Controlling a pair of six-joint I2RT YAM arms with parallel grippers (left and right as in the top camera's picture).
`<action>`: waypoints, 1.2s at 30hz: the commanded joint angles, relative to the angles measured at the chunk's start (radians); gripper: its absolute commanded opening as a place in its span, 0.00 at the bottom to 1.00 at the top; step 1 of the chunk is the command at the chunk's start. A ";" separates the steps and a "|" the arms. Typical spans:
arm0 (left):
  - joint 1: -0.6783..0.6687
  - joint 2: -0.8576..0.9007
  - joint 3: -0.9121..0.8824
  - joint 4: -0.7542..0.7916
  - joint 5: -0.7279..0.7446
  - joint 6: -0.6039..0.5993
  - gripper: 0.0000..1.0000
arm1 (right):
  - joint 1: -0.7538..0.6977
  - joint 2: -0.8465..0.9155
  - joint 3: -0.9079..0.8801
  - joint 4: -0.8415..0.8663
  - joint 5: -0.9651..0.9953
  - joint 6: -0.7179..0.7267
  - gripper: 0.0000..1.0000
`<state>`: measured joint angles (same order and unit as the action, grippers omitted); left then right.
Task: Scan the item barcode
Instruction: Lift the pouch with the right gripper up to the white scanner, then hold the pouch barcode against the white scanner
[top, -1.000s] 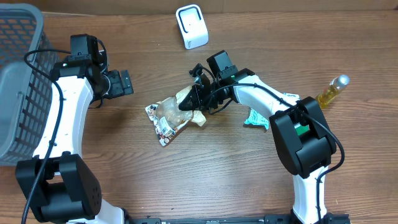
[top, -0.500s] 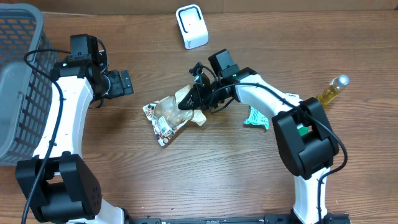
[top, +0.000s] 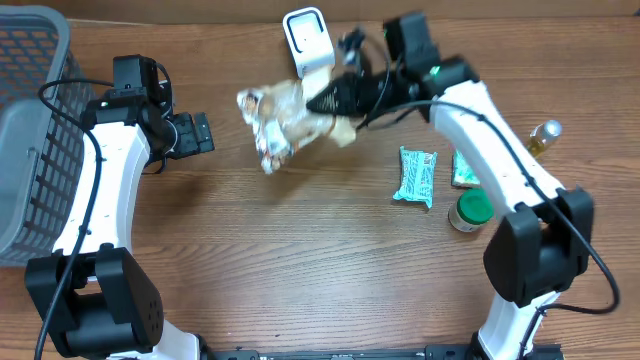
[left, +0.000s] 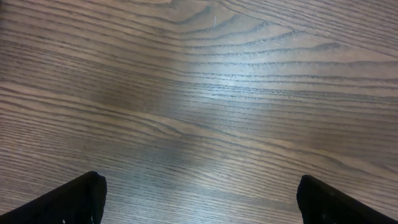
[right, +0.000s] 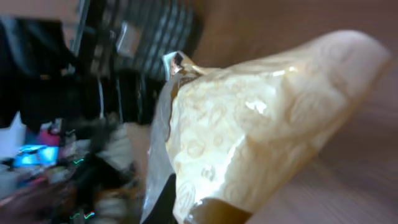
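A crinkly snack bag (top: 283, 122), cream and brown with a printed end, hangs in the air just in front of the white barcode scanner (top: 308, 40) at the table's far edge. My right gripper (top: 332, 100) is shut on the bag's right end. In the right wrist view the bag (right: 261, 118) fills the middle of the frame, blurred, and the fingers are barely visible beneath it. My left gripper (top: 198, 133) stands open over bare wood at the left; in the left wrist view its black fingertips (left: 78, 199) sit far apart with nothing between them.
A grey wire basket (top: 28, 130) stands at the far left. To the right lie a green packet (top: 416, 176), a second green packet (top: 464, 168), a green-lidded jar (top: 470, 211) and a small yellow bottle (top: 535, 142).
My right arm has lifted the snack bag off the table and carried it back and slightly right, up to the scanner. The items it covered at the right now show. The left arm has stayed still.
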<state>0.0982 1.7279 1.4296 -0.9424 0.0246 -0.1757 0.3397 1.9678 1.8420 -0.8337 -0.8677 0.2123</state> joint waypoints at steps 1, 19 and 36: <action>-0.003 -0.006 0.006 0.002 -0.006 0.012 0.99 | 0.005 -0.062 0.225 -0.081 0.274 -0.141 0.03; -0.003 -0.006 0.006 0.002 -0.006 0.012 1.00 | 0.098 0.177 0.337 0.315 0.901 -0.844 0.04; -0.003 -0.006 0.006 0.002 -0.006 0.012 1.00 | 0.098 0.411 0.337 0.695 0.976 -1.007 0.04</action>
<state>0.0982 1.7279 1.4296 -0.9424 0.0246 -0.1757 0.4400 2.3383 2.1654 -0.1505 0.0933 -0.7757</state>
